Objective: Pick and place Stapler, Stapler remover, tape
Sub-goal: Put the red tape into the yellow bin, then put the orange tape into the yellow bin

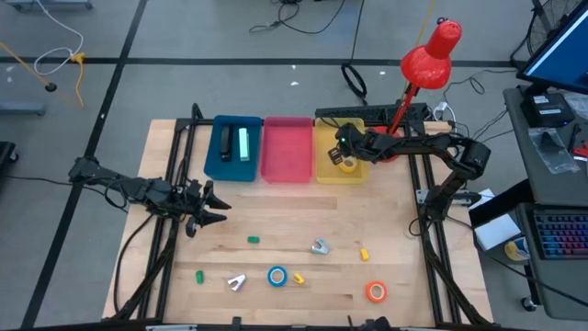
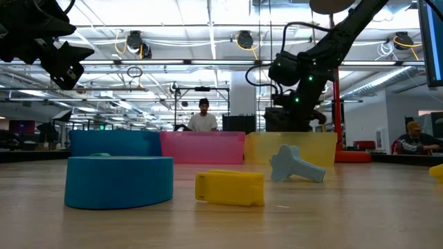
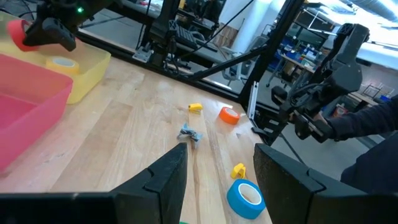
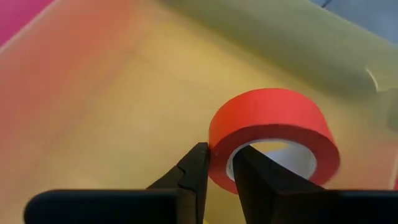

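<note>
Some of the job looks done, but a lot is left. The right gripper [image 4: 219, 163] is down inside the yellow bin [image 1: 323, 175]. Its jaws are close together and pinch the wall of a red tape [image 4: 273, 124], one finger outside the ring and one inside. The roll sits low in the bin, so I think this piece is almost put away and only needs to be let go. A pale yellow tape [image 3: 62, 62] already lies in the same bin.

The blue bin [image 1: 232, 172] holds two things, a dark stapler [image 1: 226, 142] and a green stapler [image 1: 244, 143]. I can see nothing in the pink bin [image 1: 287, 175], which stands between the other two.

Many things wait on the wooden surface [image 1: 404, 230]. There is a blue tape [image 1: 277, 276] and an orange tape [image 1: 376, 291]. There is a grey staple remover [image 1: 319, 246] and a white staple remover [image 1: 237, 281]. Two small yellow pieces [image 1: 364, 253] and two small green pieces [image 1: 254, 240] lie there too. They may be little staplers, but they are too small to be sure.

The left gripper [image 3: 217, 155] hangs above the surface, near the blue bin. Its jaws are partly apart and hold nothing. I think more than half of the sorting is yet to do.
</note>
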